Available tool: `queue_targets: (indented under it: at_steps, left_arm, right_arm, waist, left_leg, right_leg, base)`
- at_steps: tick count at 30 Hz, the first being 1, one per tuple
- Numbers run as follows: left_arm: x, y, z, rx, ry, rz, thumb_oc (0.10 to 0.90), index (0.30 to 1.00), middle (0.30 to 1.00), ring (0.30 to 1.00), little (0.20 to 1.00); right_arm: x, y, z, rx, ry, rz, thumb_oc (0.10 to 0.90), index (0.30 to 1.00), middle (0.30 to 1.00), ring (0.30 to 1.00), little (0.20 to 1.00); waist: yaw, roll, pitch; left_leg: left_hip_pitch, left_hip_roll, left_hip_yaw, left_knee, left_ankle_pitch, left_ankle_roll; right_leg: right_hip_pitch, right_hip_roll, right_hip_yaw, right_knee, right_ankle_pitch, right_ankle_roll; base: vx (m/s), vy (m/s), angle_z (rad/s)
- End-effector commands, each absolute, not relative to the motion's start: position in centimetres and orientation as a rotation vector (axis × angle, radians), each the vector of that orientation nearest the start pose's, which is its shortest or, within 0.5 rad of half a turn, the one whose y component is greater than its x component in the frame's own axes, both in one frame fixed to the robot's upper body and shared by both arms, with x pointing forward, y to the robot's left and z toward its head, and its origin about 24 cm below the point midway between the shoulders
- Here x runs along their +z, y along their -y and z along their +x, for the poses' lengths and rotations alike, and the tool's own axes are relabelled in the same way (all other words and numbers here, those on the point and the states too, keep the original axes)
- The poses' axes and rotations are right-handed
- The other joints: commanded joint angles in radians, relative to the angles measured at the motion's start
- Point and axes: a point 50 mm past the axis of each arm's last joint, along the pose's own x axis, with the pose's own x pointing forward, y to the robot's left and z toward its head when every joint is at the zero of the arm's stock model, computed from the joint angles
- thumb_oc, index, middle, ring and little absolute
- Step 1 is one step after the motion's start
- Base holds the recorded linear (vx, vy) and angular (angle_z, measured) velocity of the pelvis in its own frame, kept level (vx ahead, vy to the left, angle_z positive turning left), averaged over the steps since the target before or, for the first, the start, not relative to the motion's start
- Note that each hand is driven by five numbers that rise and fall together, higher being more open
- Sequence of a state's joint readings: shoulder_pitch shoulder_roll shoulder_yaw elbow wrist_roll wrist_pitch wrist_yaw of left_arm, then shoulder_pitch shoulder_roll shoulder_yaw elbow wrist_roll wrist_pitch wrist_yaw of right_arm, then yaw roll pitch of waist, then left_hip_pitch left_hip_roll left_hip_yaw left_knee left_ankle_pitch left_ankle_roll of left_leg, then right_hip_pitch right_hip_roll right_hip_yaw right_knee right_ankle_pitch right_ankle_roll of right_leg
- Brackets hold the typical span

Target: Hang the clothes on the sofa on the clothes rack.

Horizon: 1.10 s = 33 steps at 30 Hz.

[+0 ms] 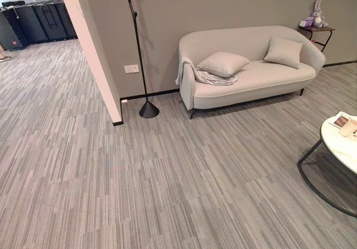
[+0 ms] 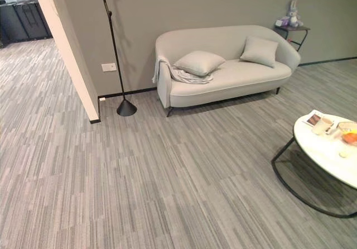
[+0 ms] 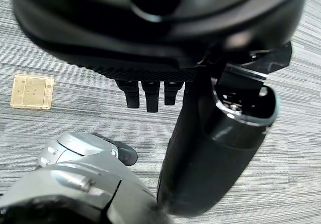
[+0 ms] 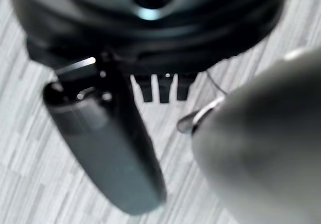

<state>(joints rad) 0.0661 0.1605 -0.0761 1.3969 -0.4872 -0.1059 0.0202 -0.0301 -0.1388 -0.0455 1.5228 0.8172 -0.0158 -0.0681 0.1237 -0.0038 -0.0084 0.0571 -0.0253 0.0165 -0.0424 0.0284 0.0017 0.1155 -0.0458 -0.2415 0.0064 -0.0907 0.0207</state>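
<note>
Against the far wall, in the left eye view, I saw the pale sofa (image 1: 251,70) with the clothes (image 1: 209,77), a light grey garment, draped over its left arm and spilling onto the seat. One cushion (image 1: 222,63) lay on top of the garment, and a second cushion (image 1: 283,51) leaned at the other end. Left of the sofa stood the clothes rack (image 1: 139,59), a thin black pole on a cone base, just beside the wall's corner. A round white surface (image 1: 337,145) on a dark frame came in at the right edge, carrying small items I could not make out.

From the right eye view I got the same layout, plus a small side table (image 2: 293,32) behind the sofa's right end with a soft toy (image 2: 291,12) on it.

Through the left wrist view, my left hand (image 3: 150,96) hung over carpet, its fingers (image 3: 152,97) straight and loose, holding nothing.

Over in the right wrist view, my right hand (image 4: 160,88) showed the same: fingers (image 4: 164,89) relaxed and empty above the floor (image 4: 45,184).
</note>
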Motion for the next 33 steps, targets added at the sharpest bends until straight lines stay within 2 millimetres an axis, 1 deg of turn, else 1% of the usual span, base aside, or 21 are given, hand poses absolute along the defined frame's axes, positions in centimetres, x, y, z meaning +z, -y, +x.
queue_targets:
  at_steps: [1,8,12,17,20,30,31,32,33]
  left_arm:
    - [-17.7,-19.6,4.5,0.321,-1.308,-0.145,0.800,0.900,0.900,0.900,0.900]
    - [-17.7,-19.3,4.6,0.302,-1.316,-0.143,0.800,0.900,0.900,0.900,0.900]
    - [-17.8,-19.0,4.6,0.232,-1.329,-0.100,0.800,0.900,0.900,0.900,0.900]
    - [-17.7,-18.3,5.4,0.127,-1.310,-0.027,0.800,0.900,0.900,0.900,0.900]
    - [-17.7,-18.2,5.8,0.095,-1.300,0.003,0.800,0.900,0.900,0.900,0.900]
    - [-17.7,-18.4,5.8,0.099,-1.301,0.011,0.800,0.900,0.900,0.900,0.900]
    - [-17.7,-18.4,5.9,0.106,-1.294,0.006,0.800,0.900,0.900,0.900,0.900]
    - [-17.6,-18.5,6.2,0.112,-1.283,0.002,0.800,0.900,0.900,0.900,0.900]
    - [-17.5,-18.5,7.0,0.116,-1.256,0.003,0.800,0.900,0.900,0.900,0.900]
  right_arm:
    - [-17.5,20.9,4.5,-0.756,-1.335,0.495,0.800,0.900,0.900,0.900,0.900]
    - [-17.5,21.0,4.5,-0.737,-1.345,0.471,0.800,0.900,0.900,0.900,0.900]
    - [-17.5,20.9,5.1,-0.654,-1.347,0.405,0.800,0.900,0.900,0.900,0.900]
    - [-17.5,20.7,5.5,-0.556,-1.359,0.319,0.800,0.900,0.900,0.900,0.900]
    - [-17.5,20.6,5.7,-0.515,-1.360,0.285,0.800,0.900,0.900,0.900,0.900]
    - [-17.5,20.6,5.6,-0.474,-1.369,0.249,0.800,0.900,0.900,0.900,0.900]
    - [-17.4,20.7,5.8,-0.470,-1.362,0.245,0.800,0.900,0.900,0.900,0.900]
    - [-17.4,20.7,6.2,-0.469,-1.353,0.243,0.800,0.900,0.900,0.900,0.900]
    - [-17.3,20.6,7.1,-0.461,-1.328,0.239,0.800,0.900,0.900,0.900,0.900]
  waist:
    - [0.017,-0.008,-0.002]
    - [0.015,-0.007,0.000]
    - [0.008,-0.004,-0.001]
    - [-0.001,-0.002,0.001]
    - [-0.004,-0.002,0.001]
    - [0.004,-0.005,0.000]
    - [0.007,-0.005,0.003]
    - [0.009,-0.002,0.012]
    - [0.015,0.008,0.036]
  left_leg:
    - [-0.008,0.044,-0.005,-0.045,0.006,-0.053]
    - [-0.004,0.039,-0.010,-0.045,0.003,-0.050]
    - [0.001,0.034,-0.009,-0.045,-0.004,-0.046]
    - [0.008,0.029,-0.003,-0.045,-0.010,-0.041]
    - [0.010,0.027,0.000,-0.045,-0.015,-0.039]
    - [0.020,0.025,0.002,-0.045,-0.025,-0.034]
    - [0.021,0.025,0.002,-0.045,-0.026,-0.031]
    - [0.021,0.027,0.004,-0.045,-0.027,-0.026]
    - [0.022,0.032,0.006,-0.045,-0.032,-0.011]
  right_leg:
    - [0.004,-0.074,-0.060,-0.094,0.106,0.089]
    - [0.012,-0.077,-0.066,-0.094,0.102,0.090]
    - [0.016,-0.080,-0.068,-0.094,0.102,0.091]
    - [0.020,-0.086,-0.064,-0.094,0.104,0.093]
    - [0.020,-0.090,-0.063,-0.094,0.107,0.095]
    - [0.024,-0.092,-0.061,-0.094,0.108,0.099]
    - [0.023,-0.092,-0.059,-0.086,0.106,0.099]
    - [0.005,-0.094,-0.057,-0.047,0.098,0.097]
    - [-0.058,-0.103,-0.063,0.071,0.087,0.106]
  base:
    - [0.00,0.000,0.00]
    - [0.01,0.006,0.02]
    - [0.01,0.011,0.01]
    - [0.00,0.009,-0.01]
    - [0.01,0.016,-0.02]
    - [0.00,0.007,-0.01]
    - [0.00,0.000,0.00]
    - [-0.05,0.058,-0.01]
    - [-0.05,0.054,-0.08]
